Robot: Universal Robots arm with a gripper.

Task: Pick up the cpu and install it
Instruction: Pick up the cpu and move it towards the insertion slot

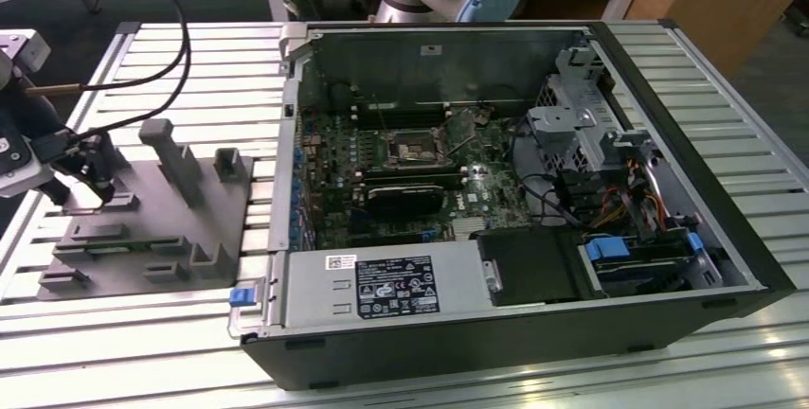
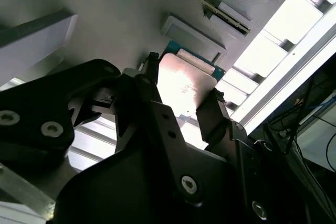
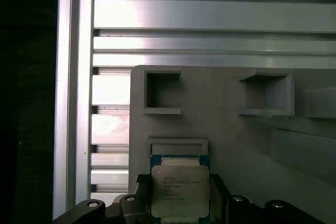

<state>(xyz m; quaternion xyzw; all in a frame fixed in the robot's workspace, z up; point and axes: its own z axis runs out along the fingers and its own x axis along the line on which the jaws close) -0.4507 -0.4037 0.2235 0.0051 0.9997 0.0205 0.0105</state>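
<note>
"Has it got hold?"
"The gripper (image 2: 182,85) looks pinched on the cpu (image 3: 180,192), a jaw on each edge, down at the grey tray (image 1: 127,210)."
"Installed, then?"
"No. The socket (image 1: 414,151) sits well apart and looks empty."

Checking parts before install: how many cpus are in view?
1: the cpu sits between the hand's fingers, over the grey tray, in both wrist views. Others may be hidden inside the computer case.

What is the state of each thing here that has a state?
cpu: metal top up, at the tray, not installed.
gripper: astride the cpu; grip unclear.
tray: flat on the table.
case: on its side, open.
</note>
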